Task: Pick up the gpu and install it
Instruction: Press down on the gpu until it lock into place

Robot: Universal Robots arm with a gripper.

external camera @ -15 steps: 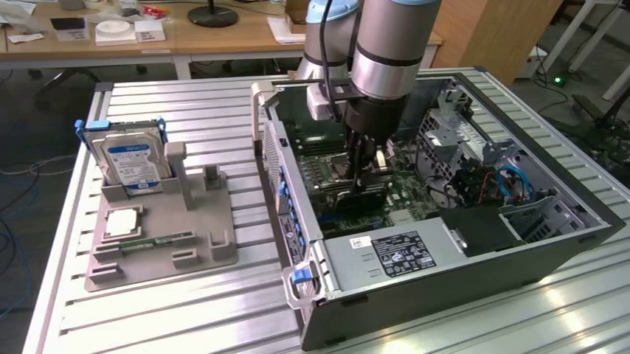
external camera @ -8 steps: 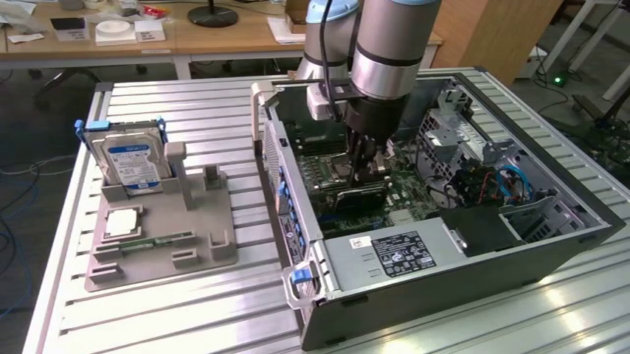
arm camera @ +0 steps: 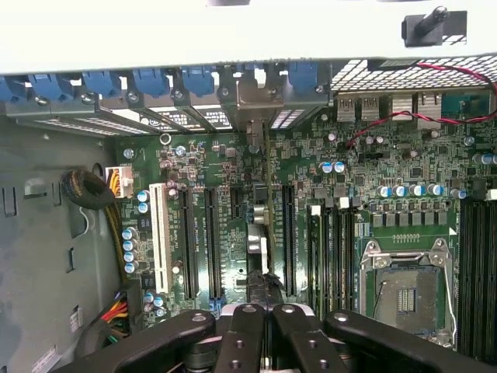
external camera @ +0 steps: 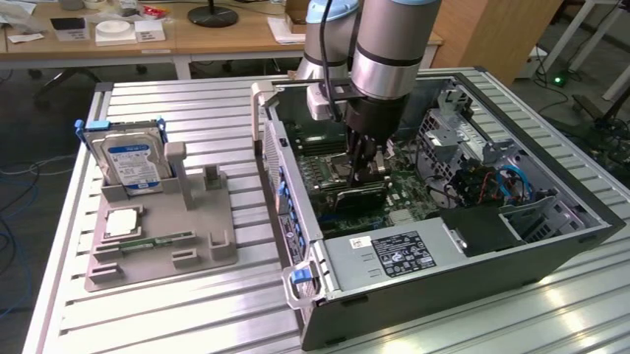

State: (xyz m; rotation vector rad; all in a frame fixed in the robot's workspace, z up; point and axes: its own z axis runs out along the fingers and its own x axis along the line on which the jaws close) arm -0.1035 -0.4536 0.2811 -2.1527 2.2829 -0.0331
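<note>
Gpu (external camera: 356, 193) gripped by fingers (arm camera: 242, 334); arm (external camera: 389, 44) vertical.

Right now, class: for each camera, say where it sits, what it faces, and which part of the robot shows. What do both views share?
Exterior view: off the arm, raised, looking down at the open computer case and parts holder; shows the arm and gripper.
Wrist view: on the wrist, looking down along the gpu at the motherboard; shows the fingers.
Shared: motherboard, gpu, gripper.
</note>
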